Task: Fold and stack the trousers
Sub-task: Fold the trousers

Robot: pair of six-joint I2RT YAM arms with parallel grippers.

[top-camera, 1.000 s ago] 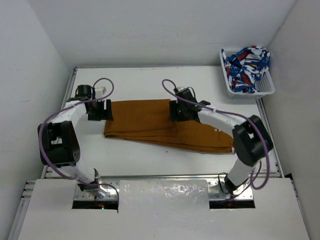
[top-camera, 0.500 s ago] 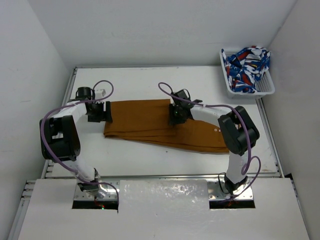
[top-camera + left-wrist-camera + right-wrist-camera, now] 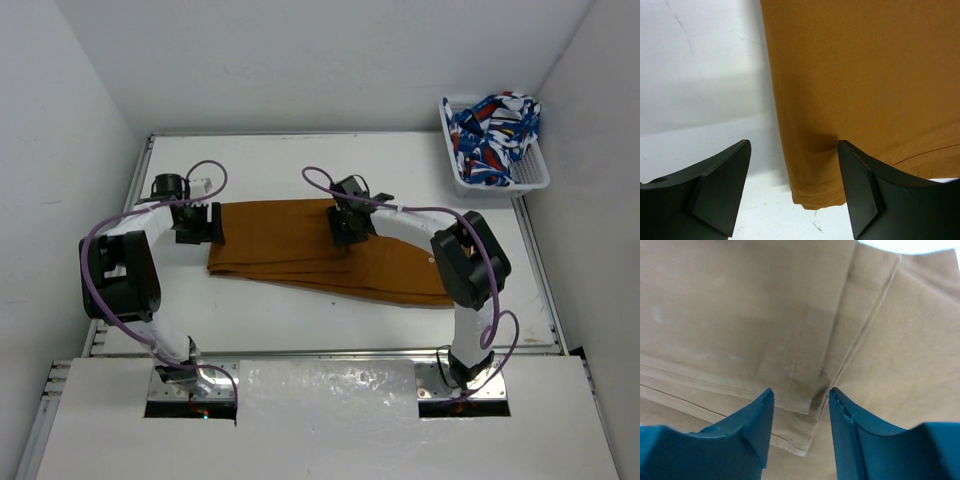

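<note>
R hand (image 3: 345, 225) slid left over trousers (image 3: 280, 240); R elbow swung inward.

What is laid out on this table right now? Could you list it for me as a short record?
Garment: mustard trousers, lying flat and partly folded on the table
Left gripper: open, straddling the left end of the trousers
Right gripper: open, low over a folded edge near the middle
Basket: far right corner, holding a blue-red-white patterned cloth
</note>
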